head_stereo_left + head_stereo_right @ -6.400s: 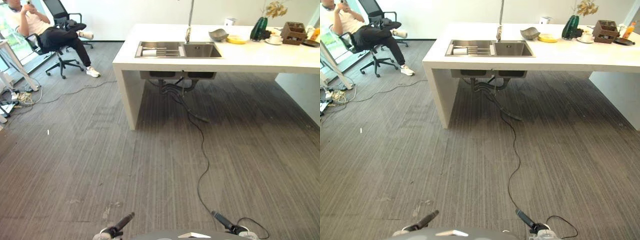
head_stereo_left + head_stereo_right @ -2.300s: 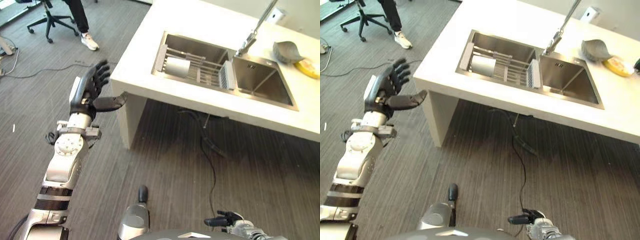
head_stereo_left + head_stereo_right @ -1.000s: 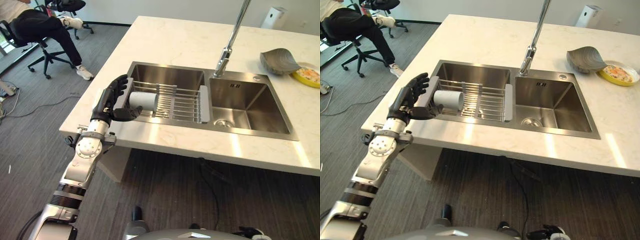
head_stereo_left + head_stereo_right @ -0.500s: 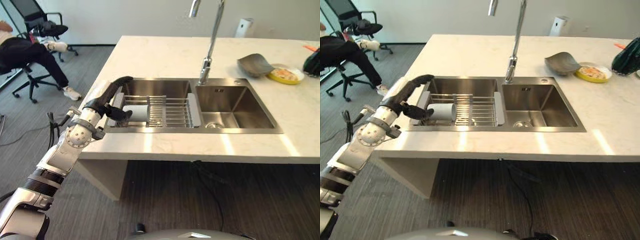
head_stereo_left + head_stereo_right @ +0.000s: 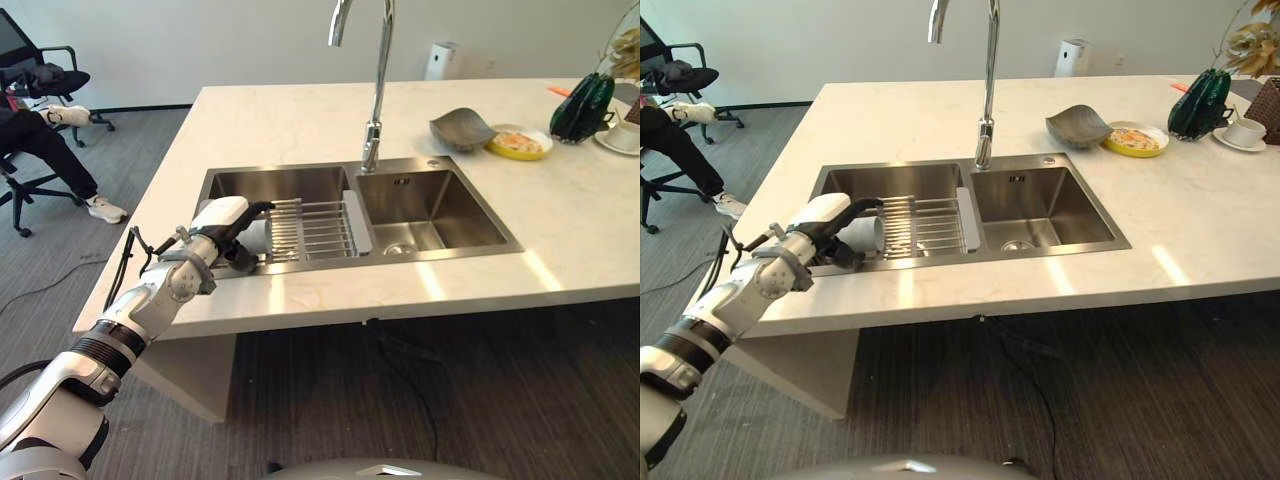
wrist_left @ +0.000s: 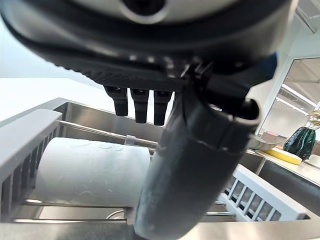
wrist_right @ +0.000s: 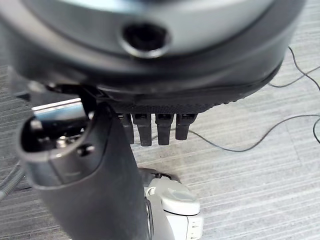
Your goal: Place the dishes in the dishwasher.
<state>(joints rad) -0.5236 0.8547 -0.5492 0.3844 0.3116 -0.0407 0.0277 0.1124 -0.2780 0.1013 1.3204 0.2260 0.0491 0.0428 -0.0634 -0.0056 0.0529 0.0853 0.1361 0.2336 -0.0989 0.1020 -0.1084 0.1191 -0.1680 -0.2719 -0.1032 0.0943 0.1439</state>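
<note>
The cup [image 6: 90, 170] lies on its side on the sink rack [image 5: 310, 228], just beyond the left hand [image 5: 222, 228] whose spread fingers [image 6: 134, 105] hover ungripped above it, so nothing is loaded yet.

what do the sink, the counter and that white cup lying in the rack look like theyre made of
Sink: brushed stainless steel, going by its grey metallic sheen and soft reflections.
Counter: polished stone or a stone-look composite, off-white with faint veining and glossy highlights.
Cup: probably matte ceramic or plastic; opaque white, dull surface with faint marks. The look leaves it open.
</note>
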